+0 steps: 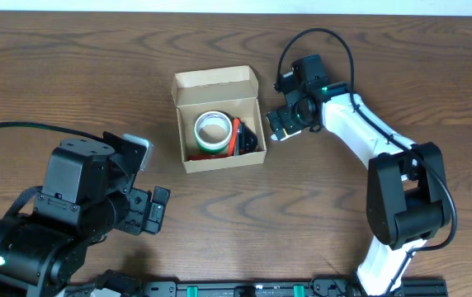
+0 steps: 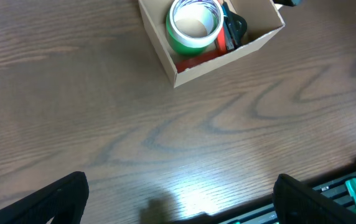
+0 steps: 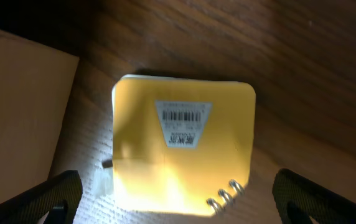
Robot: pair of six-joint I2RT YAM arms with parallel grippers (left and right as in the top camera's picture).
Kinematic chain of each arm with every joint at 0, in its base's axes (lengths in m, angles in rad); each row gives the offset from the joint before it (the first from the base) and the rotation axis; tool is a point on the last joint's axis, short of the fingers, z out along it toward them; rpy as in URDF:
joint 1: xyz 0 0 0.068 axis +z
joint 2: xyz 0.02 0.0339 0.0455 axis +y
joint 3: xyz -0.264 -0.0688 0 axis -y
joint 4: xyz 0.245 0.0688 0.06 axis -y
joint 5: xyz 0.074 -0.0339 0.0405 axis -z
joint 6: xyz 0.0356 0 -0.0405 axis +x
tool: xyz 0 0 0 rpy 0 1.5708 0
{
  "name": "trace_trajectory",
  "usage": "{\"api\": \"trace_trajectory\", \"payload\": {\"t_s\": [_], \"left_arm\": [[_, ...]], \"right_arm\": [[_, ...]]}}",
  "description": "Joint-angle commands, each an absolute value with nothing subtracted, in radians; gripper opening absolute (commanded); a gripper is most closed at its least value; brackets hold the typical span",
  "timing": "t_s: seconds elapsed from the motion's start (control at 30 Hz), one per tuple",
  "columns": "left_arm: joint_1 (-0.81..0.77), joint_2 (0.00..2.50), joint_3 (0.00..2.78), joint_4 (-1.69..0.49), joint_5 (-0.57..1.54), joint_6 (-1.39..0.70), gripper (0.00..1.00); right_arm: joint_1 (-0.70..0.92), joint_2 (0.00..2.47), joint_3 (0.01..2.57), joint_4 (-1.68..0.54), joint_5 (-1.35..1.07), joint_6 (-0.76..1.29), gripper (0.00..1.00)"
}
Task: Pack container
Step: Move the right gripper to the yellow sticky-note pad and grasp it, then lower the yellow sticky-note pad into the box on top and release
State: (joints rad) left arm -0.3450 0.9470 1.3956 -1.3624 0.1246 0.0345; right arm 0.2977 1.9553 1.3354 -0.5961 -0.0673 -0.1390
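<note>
The tan cardboard container [image 1: 223, 161] stands open at the table's middle, its flap lid [image 1: 215, 80] folded back. Inside lie a green tape roll [image 1: 212, 130], a red item and a black item [image 1: 251, 139]. My right gripper [image 1: 290, 121] is open just right of the container, above a yellow spiral-bound pad [image 3: 184, 146] with a barcode label that lies flat on the table between the fingers [image 3: 178, 208]. The container wall [image 3: 22, 112] is at its left. My left gripper [image 1: 149, 177] is open and empty at the lower left; its view shows the container [image 2: 228, 59] and the tape roll [image 2: 193, 22] far ahead.
The wooden table [image 1: 71, 74] spreads around the container. A black rail with green parts [image 1: 244, 289] runs along the front edge and shows in the left wrist view [image 2: 346, 186]. The right arm's cable [image 1: 335, 41] loops over the back right.
</note>
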Motion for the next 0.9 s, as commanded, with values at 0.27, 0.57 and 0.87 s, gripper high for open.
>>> {"api": "trace_trajectory", "payload": {"t_s": [0.27, 0.57, 0.87], "left_arm": [[-0.342, 0.947, 1.402, -1.365, 0.124, 0.049, 0.95], [-0.342, 0.947, 1.402, -1.365, 0.124, 0.049, 0.95], [-0.342, 0.947, 1.402, -1.365, 0.124, 0.049, 0.95]], "right_arm": [[0.313, 1.950, 1.259, -0.487, -0.067, -0.200, 0.99], [0.312, 1.973, 1.235, -0.428, -0.068, -0.199, 0.99], [0.302, 2.015, 1.235, -0.414, -0.068, -0.183, 0.99]]}}
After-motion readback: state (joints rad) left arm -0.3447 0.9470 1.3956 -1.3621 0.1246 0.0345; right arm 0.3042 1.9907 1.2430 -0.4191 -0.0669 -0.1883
